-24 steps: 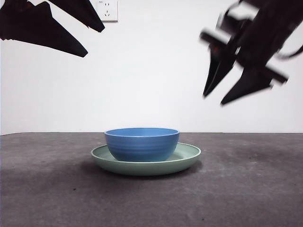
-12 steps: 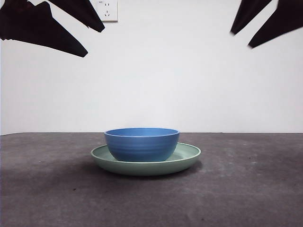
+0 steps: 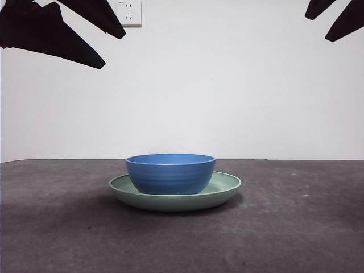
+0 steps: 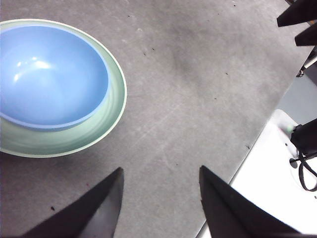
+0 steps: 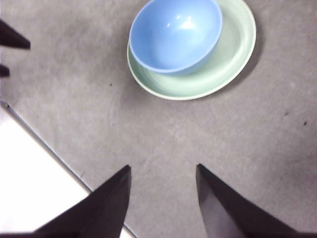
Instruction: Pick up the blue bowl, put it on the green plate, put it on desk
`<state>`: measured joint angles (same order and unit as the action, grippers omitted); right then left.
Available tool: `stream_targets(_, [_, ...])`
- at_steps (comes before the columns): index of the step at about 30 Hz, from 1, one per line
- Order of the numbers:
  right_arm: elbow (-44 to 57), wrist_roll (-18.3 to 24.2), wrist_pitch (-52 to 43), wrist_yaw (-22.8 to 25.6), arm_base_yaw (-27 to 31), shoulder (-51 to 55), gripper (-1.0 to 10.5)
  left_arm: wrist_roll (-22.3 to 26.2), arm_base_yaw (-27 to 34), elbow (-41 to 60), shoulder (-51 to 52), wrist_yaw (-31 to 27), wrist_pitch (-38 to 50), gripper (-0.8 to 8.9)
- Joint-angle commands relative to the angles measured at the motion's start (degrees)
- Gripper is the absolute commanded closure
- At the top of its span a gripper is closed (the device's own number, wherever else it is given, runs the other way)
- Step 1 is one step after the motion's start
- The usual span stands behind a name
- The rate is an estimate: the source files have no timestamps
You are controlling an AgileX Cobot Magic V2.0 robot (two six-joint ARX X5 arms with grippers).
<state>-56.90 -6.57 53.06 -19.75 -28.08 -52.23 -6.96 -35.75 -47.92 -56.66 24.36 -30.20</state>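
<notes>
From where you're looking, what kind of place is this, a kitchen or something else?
Probably a robot test bench, not a kitchen: a bare grey desk against a plain white wall with one power socket, and only a blue bowl on a green plate, staged between two raised grippers.

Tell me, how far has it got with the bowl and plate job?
The blue bowl already sits in the green plate, which rests on the desk. Nothing is in hand: the left gripper and right gripper both hang open and empty, high above the desk. Little or nothing looks left.
</notes>
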Motion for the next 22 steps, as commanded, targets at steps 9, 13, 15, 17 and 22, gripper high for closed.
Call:
stream_targets(9, [-1.0,1.0,-0.3,-0.1,-0.3,-0.5,7.4,0.3,-0.3,-0.5,-0.2,0.2,0.2,5.65])
stream_targets(13, [-1.0,1.0,0.0,-0.2,-0.3,-0.5,8.0,0.3,-0.3,-0.5,-0.2,0.2,0.1,6.18])
stream_targets(15, [-1.0,1.4,0.2,-0.1,-0.3,-0.5,9.4,0.3,-0.3,-0.5,-0.2,0.2,0.1,7.52])
stream_targets(17, [-1.0,1.5,0.2,-0.1,-0.3,-0.5,9.4,0.3,-0.3,-0.5,-0.2,0.2,0.1,8.02])
stream_targets(22, [-1.0,1.3,-0.7,0.3,-0.3,-0.5,9.4,0.3,-0.3,-0.5,-0.2,0.2,0.1,8.03])
